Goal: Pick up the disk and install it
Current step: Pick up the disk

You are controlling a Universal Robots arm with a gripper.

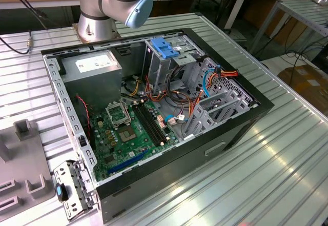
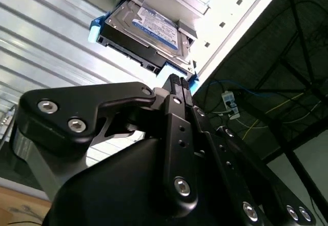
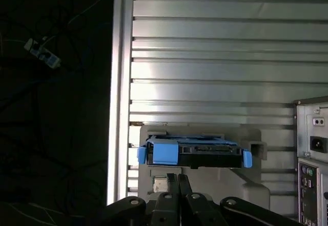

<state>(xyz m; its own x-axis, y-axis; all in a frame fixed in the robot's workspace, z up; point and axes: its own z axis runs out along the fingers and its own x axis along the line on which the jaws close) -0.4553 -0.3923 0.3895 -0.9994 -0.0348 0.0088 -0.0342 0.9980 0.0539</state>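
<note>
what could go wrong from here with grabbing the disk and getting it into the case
1. The gripper looks shut just short of the disk; advancing like that could shove it off its grey holder.
2. The holder sits by the table edge, so a knocked disk might fall.
3. Loose cables crowd the drive cage and might snag.
</note>
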